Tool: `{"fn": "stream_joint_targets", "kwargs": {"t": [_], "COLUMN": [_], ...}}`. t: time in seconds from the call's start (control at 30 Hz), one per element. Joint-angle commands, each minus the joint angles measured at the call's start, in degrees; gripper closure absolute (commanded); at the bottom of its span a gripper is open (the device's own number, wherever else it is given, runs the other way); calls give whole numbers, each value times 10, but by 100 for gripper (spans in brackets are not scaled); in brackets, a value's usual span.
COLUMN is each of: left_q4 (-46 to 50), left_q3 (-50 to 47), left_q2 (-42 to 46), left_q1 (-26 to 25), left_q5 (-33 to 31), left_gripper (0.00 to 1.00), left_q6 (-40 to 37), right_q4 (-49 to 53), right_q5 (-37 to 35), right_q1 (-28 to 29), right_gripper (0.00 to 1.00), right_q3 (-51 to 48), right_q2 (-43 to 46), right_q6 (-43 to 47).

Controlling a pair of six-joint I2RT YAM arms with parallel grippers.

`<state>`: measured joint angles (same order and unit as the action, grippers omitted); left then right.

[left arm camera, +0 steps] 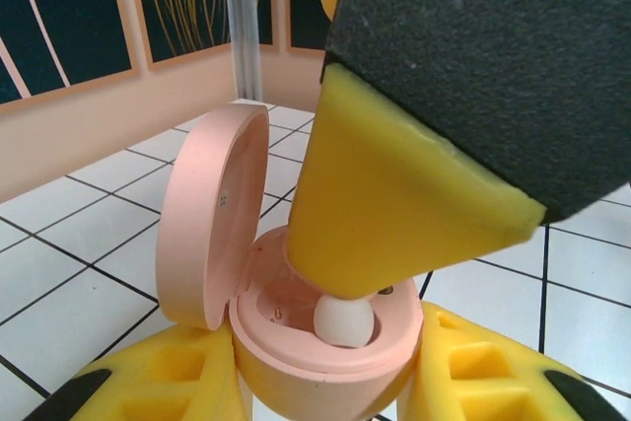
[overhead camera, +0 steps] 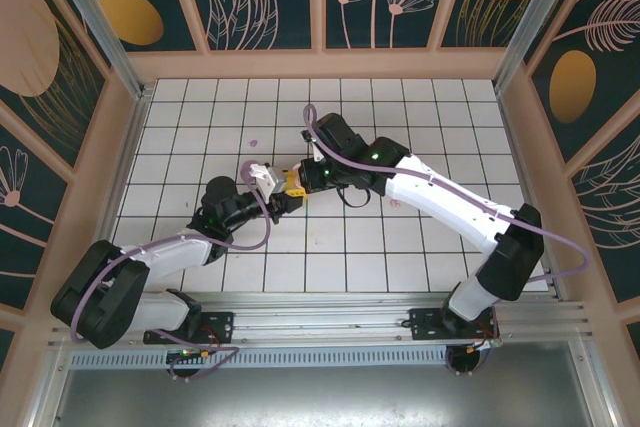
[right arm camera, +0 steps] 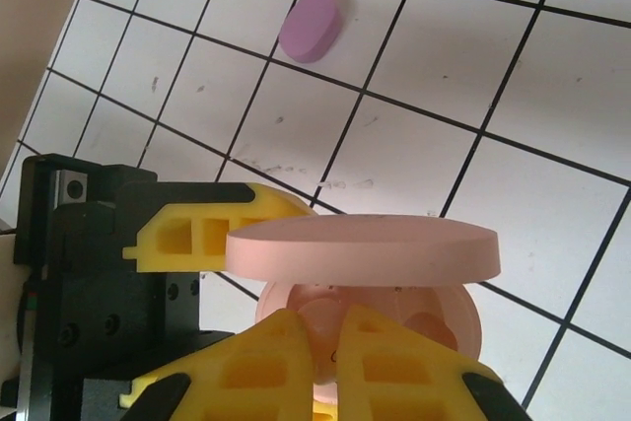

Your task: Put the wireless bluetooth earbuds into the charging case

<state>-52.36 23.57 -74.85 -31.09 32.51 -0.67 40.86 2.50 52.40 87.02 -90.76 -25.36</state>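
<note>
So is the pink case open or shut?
Open: the lid of the pink case stands swung up, a pale earbud showing inside.

1. The left gripper (left arm camera: 325,391) is clamped on the pink case (left arm camera: 296,377). One yellow finger (left arm camera: 158,386) presses each side of the lower half of the case.
2. The case is open. Its lid (left arm camera: 212,214) stands upright on the left side, hinged at the rim.
3. A pale earbud (left arm camera: 344,322) sits in a recess of the case.
4. The right gripper (left arm camera: 355,283) comes down from the upper right, its yellow fingers closed into one wedge. The wedge tip touches the top of the earbud.
5. Behind the case lie the white tiled floor (left arm camera: 79,234), a peach wall (left arm camera: 99,135) and a pale post (left arm camera: 242,17).
</note>
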Motion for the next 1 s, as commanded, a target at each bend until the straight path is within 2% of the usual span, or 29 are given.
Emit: {"fn": "stream_joint_targets", "kwargs": {"t": [0.0, 0.43, 0.6, 0.97], "left_q4": [-23, -10, -4, -1], "left_q3": [15, 15, 17, 15], "left_q2": [17, 25, 25, 30], "left_q1": [-2, -2, -2, -2], "left_q5": [6, -1, -4, -8], "left_gripper": [91, 91, 91, 91], "left_q6": [-12, -17, -17, -15], "right_q4": [33, 50, 40, 35], "right_q5": [-22, -2, 6, 0], "right_q1": [6, 18, 18, 19], "right_gripper": [91, 86, 80, 76], "right_q3": [23, 37, 31, 29], "right_q2": [-11, -31, -23, -8], "right_q6": [8, 21, 15, 6]}}
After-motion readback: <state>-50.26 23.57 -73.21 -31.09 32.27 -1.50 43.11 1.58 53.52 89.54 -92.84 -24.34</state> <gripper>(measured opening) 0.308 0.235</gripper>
